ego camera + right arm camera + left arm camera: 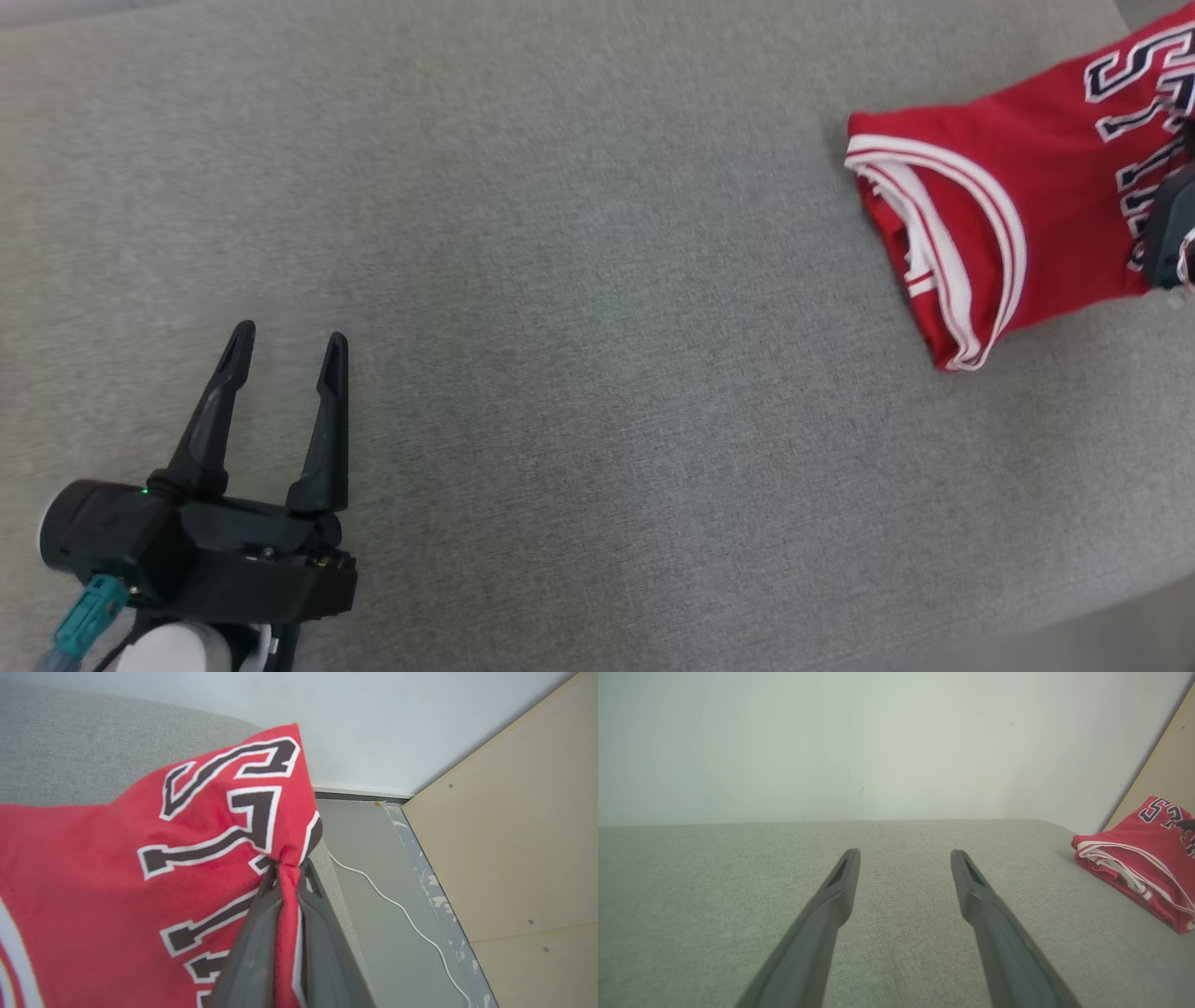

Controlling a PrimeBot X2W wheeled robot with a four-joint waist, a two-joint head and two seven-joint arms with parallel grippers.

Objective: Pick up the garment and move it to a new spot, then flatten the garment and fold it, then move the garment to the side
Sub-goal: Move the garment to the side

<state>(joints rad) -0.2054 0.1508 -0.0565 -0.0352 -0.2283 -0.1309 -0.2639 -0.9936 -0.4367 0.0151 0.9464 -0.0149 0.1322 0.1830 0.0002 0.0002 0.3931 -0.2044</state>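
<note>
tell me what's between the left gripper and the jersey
Only bare grey fabric lies between the left gripper and the jersey; the head view shows that stretch.

The jersey (990, 215) lies folded on the upholstered surface (597, 373), at its far right end, close to the right edge. The left gripper (291, 333) is over the near left part of the surface, well apart from the jersey, with its fingers (210, 420) spread and pointing toward the wall (878, 742) that stands behind the surface. The right gripper (289, 868) is at the jersey's right side, its fingers (252, 952) pressed together on a fold of the cloth. To the right of the surface and lower down is the floor (373, 882), with a cable (406, 914) lying across it. A board panel (514, 835) stands beyond the cable, meeting the wall in the corner.
</note>
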